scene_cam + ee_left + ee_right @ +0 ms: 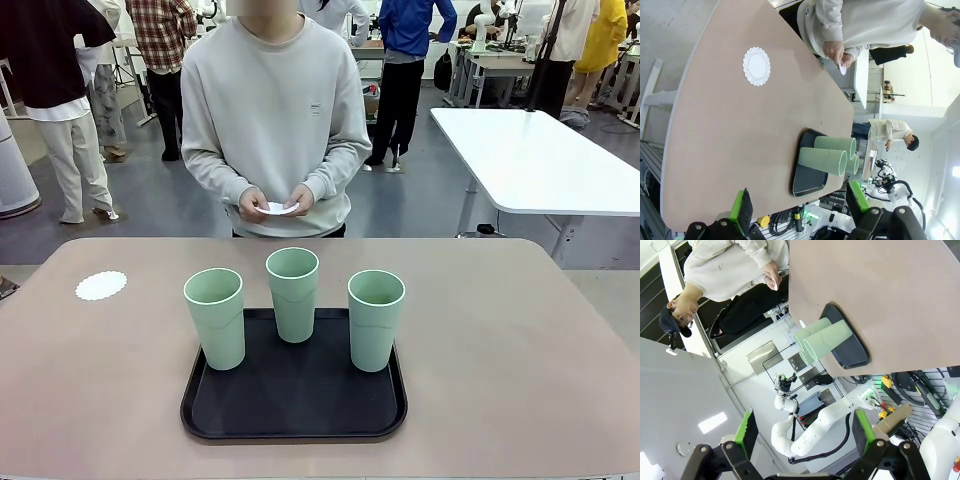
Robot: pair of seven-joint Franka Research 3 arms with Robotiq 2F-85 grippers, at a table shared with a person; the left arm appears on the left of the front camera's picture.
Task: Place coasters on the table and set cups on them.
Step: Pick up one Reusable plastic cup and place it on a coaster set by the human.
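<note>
Front view: seeing one coaster [101, 286] lying flat on the table [520, 340] at middle left, and three cups [293, 293] standing upright on a black tray [290, 415] at lower centre. Left wrist view: looking past the left gripper [800, 205], spreading wide and gripping nothing at the bottom edge, with the coaster lying well apart at upper left across bare tabletop. Right wrist view: finding the right gripper [805, 431] likewise gaping empty, with the cups at centre frame. Beyond the table, person's hands [252, 204] pinching a white paper piece [278, 209].

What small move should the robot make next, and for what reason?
Probably the left gripper, open, should reach for the left cup on the tray: one coaster already lies bare on the table, while the person's hands seem to hold another.
</note>
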